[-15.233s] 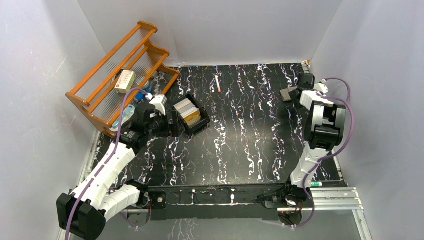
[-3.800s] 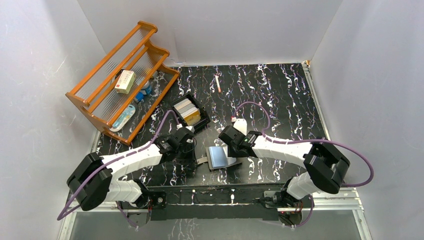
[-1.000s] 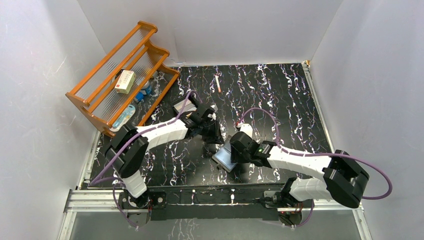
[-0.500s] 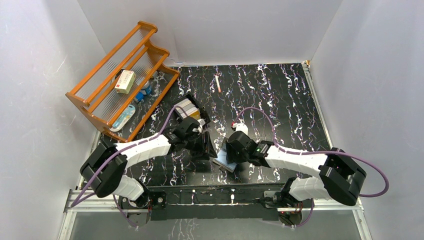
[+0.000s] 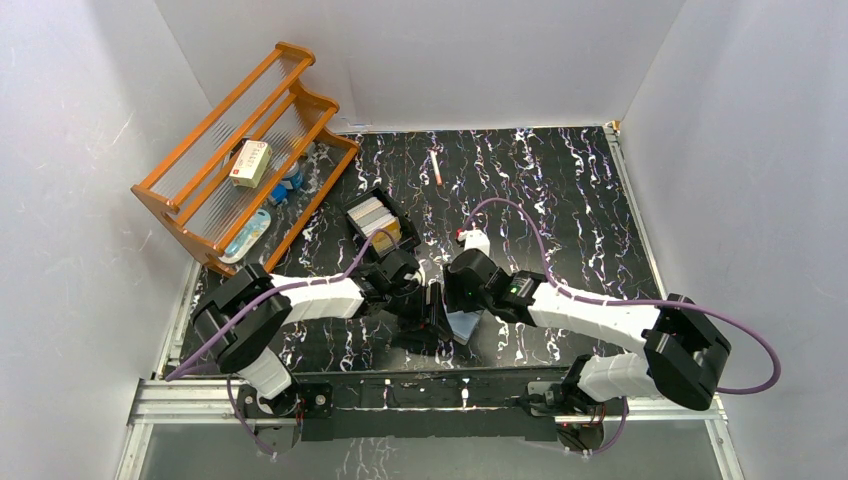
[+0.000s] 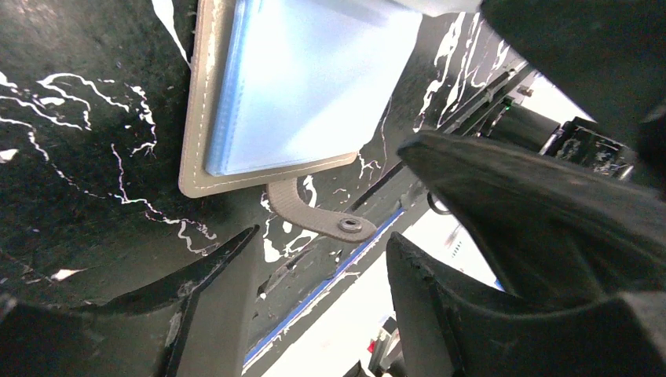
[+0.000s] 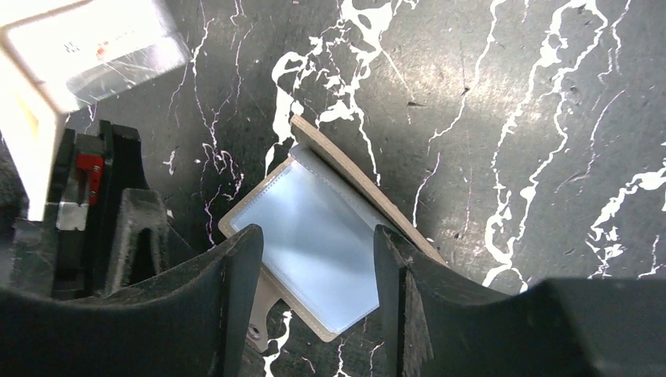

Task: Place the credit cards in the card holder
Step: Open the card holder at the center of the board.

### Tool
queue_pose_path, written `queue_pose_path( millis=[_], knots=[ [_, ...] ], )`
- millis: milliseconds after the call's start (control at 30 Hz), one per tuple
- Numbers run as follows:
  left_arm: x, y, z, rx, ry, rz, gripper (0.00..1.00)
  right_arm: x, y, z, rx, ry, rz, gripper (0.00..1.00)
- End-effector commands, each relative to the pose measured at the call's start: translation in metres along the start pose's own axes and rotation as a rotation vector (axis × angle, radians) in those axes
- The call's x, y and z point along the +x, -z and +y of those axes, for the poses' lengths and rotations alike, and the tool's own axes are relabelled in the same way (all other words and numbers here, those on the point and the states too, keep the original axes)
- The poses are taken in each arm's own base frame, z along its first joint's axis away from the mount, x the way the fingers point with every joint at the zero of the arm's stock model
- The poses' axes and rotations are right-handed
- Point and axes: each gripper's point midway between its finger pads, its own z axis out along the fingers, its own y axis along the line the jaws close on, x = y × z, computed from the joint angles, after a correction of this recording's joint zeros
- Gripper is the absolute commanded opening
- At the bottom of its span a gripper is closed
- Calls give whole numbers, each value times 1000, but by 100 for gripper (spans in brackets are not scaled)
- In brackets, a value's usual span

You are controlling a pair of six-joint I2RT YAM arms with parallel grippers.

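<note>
Top view: both my arms reach in to the near middle of the table (image 5: 560,200). The card holder (image 5: 466,326) lies open there, pale-blue inside up. My right gripper (image 5: 462,304) sits right over it. My left gripper (image 5: 433,312) is just beside its left edge. The credit cards (image 5: 376,218) are stacked in the black tray (image 5: 400,217), back-left of the holder and apart from both grippers. An orange rack (image 5: 245,150) stands far left with a cream box (image 5: 250,162) on it. Finger gaps are too small to read from here.

Left wrist view: my left gripper (image 6: 322,236) is open, with a clear gap between the two fingers and nothing in it. The card holder (image 6: 306,86) lies flat just ahead of the fingertips, shiny blue inside with a grey-brown border. Its strap (image 6: 318,221), with a snap on the end, sticks out of the near edge and shows in the gap between my fingers. Cannot tell if either finger touches it.

Right wrist view: my right gripper (image 7: 312,232) is spread wide and holds nothing. The card holder (image 7: 314,243) shows between the two fingers, lying skewed, with a grey-brown flap along its upper-right side. Cannot tell if my fingers touch it. My left gripper (image 7: 126,228) is close to the holder's left corner.
</note>
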Motion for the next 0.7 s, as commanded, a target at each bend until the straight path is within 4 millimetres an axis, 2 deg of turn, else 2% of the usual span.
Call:
queue_pose_path(
  millis=[0, 100, 167, 200, 333, 433, 567, 667],
  knots=[
    [-3, -3, -13, 18, -9, 5, 59, -27, 5, -3, 38, 19, -64, 61],
    [0, -7, -9, 2, -2, 19, 59, -30, 3, -4, 51, 29, -56, 60],
    [0, -8, -4, -23, 7, 22, 54, -30, 0, -7, 66, 36, -46, 60],
    [1, -8, -1, -39, 9, 25, 48, -29, -2, -10, 76, 37, -39, 61],
    [-1, -2, 13, -137, -3, 8, 13, -25, -11, -21, 94, 23, -10, 61],
    [-9, 10, 17, -215, -50, -34, 2, -16, -17, -26, 60, 15, 28, 63],
    [-18, 23, 9, -221, -109, -68, 0, -1, -21, -34, 31, 8, 63, 64],
    [-22, 27, 19, -240, -97, -65, 0, 11, -21, -33, -9, 17, 92, 65]
  ],
)
